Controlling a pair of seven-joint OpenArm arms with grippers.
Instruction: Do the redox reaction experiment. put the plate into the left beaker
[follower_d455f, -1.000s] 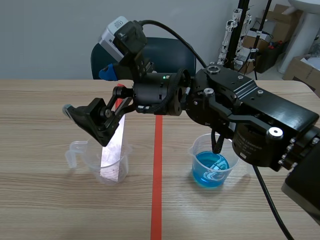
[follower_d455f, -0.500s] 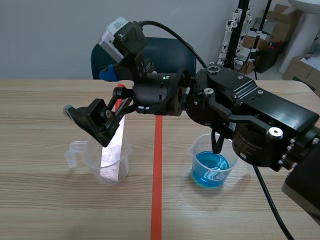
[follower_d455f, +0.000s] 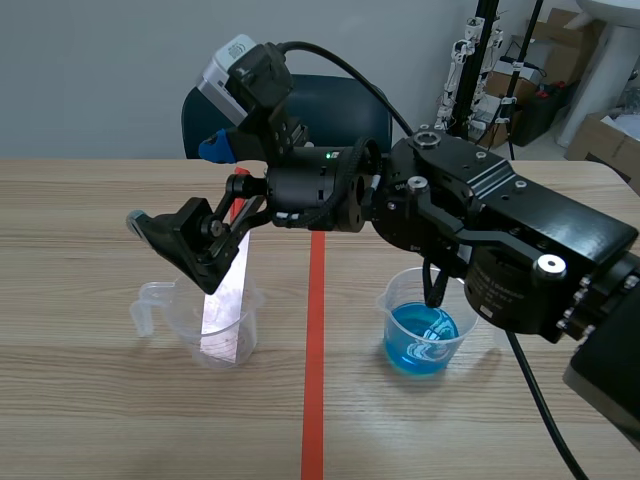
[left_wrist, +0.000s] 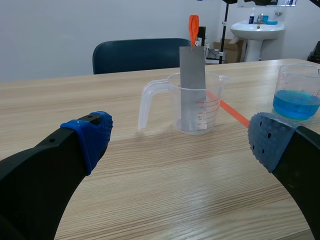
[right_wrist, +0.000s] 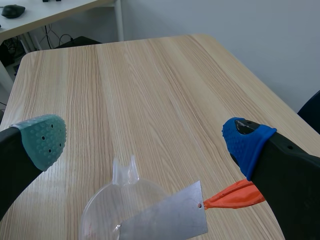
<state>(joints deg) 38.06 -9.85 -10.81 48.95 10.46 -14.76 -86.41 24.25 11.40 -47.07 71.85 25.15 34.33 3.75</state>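
**Plate in the beaker, end effector wide open above it**

The plate (follower_d455f: 228, 300) is standing in the left beaker (follower_d455f: 188, 325), left of centre in the scene view. Its foot is on the bottom and its top leans out past the rim, with an orange tab (right_wrist: 232, 196) tied on up there. And look, the right end effector (right_wrist: 144, 142) hangs directly over it with its fingers spread and nothing held, the plate's top edge just below the gap. The left end effector (left_wrist: 181, 139) sits low on the surface (follower_d455f: 100, 420), fingers apart too, facing the beaker. The blue beaker (follower_d455f: 420, 335) is lower right of centre, past the red tape line (follower_d455f: 314, 380).

Here's the risk, I'd say: a finger snagging that tall plate or its tab on the way out would lever it over the rim or topple the light beaker.
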